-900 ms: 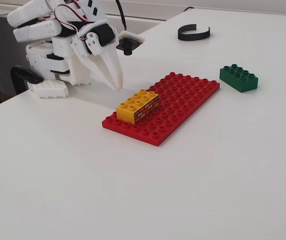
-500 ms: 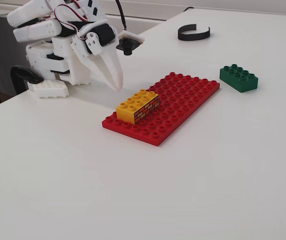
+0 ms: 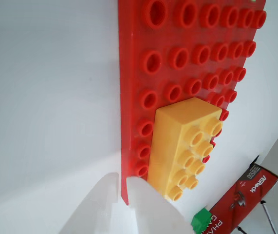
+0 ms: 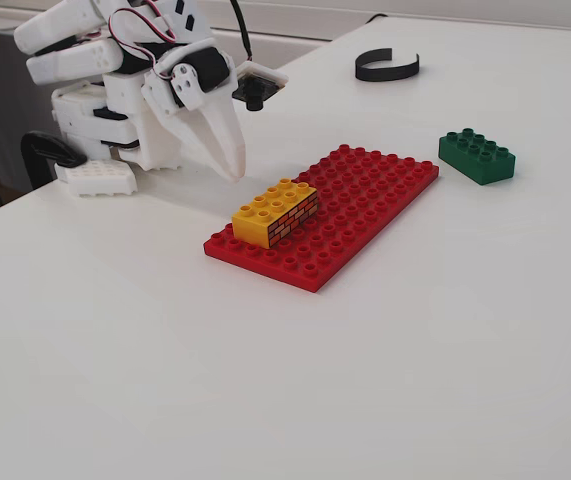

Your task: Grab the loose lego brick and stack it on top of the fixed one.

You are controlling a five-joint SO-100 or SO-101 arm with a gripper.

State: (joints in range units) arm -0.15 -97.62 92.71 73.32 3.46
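The white two-finger gripper [image 4: 233,172] hangs with its tips pointing down at the far left of the fixed view, just above the table. Its jaws are almost together, with only a thin slit between them in the wrist view, and they hold nothing. Just to the right of the tips lies the large flat red studded baseplate [image 4: 365,200], and on its near left part sits the yellow studded brick with a brown wall pattern [image 4: 276,212]. The dark green studded plastic brick [image 4: 476,156] rests on the white table [image 4: 265,380], well apart from the gripper, to the right beyond the whole baseplate. Its long axis runs from far left to near right. I judge that the arm must travel right, across the baseplate, and open before it can grasp.
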